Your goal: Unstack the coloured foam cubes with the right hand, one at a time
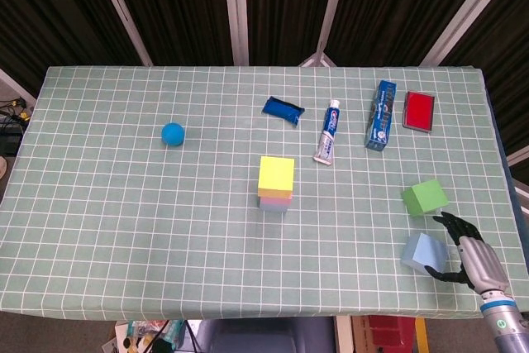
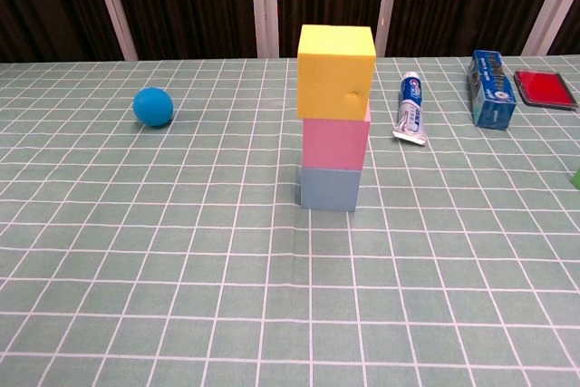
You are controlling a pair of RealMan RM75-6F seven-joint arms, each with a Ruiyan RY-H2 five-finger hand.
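We see the right hand [image 1: 469, 255] at the tabletop's near right corner, fingers spread beside a light blue cube [image 1: 421, 252], gripping nothing. The yellow cube [image 2: 335, 71] tops the pink cube [image 2: 335, 143] mid-table.

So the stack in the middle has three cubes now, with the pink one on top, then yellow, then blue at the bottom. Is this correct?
Not quite. The order is wrong: the yellow cube is on top, the pink cube sits under it, and the blue cube is at the bottom. The chest view shows this. The stack does have three cubes.
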